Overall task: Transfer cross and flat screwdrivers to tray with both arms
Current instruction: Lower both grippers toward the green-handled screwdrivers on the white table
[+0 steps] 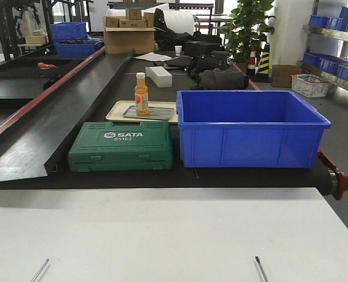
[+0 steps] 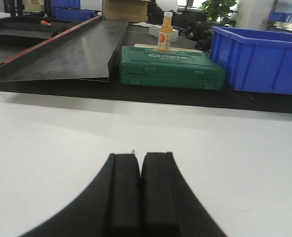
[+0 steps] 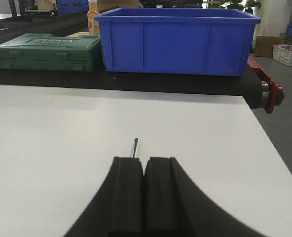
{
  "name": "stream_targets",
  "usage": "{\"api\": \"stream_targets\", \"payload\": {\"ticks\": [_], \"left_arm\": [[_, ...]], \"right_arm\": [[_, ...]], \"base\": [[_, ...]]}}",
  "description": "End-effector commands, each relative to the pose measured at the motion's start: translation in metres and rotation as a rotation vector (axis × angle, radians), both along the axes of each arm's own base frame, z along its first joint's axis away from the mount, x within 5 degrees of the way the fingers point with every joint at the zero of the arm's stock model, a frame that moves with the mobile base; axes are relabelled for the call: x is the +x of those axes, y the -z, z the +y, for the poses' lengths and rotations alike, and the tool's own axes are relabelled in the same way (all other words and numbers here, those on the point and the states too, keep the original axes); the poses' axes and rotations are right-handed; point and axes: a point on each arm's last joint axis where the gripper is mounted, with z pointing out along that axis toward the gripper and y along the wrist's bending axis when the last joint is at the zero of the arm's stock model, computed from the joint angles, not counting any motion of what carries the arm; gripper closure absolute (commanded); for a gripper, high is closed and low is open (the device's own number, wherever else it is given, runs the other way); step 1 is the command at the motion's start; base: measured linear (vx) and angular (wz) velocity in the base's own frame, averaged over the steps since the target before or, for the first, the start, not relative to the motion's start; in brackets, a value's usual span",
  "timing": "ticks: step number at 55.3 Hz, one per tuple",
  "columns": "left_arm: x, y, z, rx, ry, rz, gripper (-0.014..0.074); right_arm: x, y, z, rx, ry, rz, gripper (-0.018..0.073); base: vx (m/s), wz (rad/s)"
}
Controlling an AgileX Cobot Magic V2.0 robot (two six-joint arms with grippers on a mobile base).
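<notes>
The left hand (image 2: 140, 157) is seen with its two black pads pressed together and no gap between them. Just above the left pad, a short length of steel tip is shown. The right hand (image 3: 144, 160) is closed in the same way, with a thin tip poking out ahead of it. The handles and the grip points are hidden, so it is only judged that each hand is clamped on its own tool.

In the front view the left screwdriver (image 1: 40, 270) and the right screwdriver (image 1: 260, 268) are seen only as bare shafts at the near edge of the white surface (image 1: 162, 235), well apart. Each long axis is aligned with its hand, and both tips are pointed forward, away from the robot.

The tray is plainly visible in the front view. A flat grey metal piece (image 1: 156, 113) is seen in a beige tray (image 1: 118, 111) under an orange bottle (image 1: 141, 94). It lies beyond the surface's far edge, behind a green case (image 1: 121, 147) and left of a blue bin (image 1: 250, 129). It is straight ahead along both shafts, about midway between the hands.
</notes>
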Motion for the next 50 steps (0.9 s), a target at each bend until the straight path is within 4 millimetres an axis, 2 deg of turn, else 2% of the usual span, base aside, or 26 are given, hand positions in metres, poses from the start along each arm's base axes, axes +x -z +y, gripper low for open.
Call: {"api": "stream_targets", "payload": {"ticks": [1,17,27,36,43,50], "left_arm": [[-0.001,-0.019,0.001,-0.015,-0.014,-0.132,0.0602],[-0.002,-0.029,0.003,-0.017,-0.028,-0.244,0.0602],[-0.006,-0.044,0.004,-0.021,-0.044,-0.378,0.0599],[-0.011,-0.062,0.005,-0.024,-0.052,-0.479,0.0577],[-0.019,-0.098,0.004,-0.015,-0.045,-0.519,0.0520],[-0.015,-0.134,0.003,0.040,-0.044,-0.488,0.0407]], "right_arm": [[0.000,-0.005,0.000,0.002,-0.003,-0.081,0.0567],[0.000,-0.007,0.000,0.004,-0.004,-0.099,0.0567],[0.000,-0.016,0.001,0.014,-0.009,-0.194,0.0567],[-0.007,-0.049,0.001,0.048,-0.021,-0.471,0.0566],[-0.011,-0.085,0.000,0.056,-0.014,-0.454,0.0560],[-0.004,-0.121,0.000,0.042,-0.008,-0.369,0.0548]], "base": [[0.00,0.00],[0.00,0.00],[0.00,0.00],[0.00,0.00],[0.00,0.00],[0.00,0.00]]}}
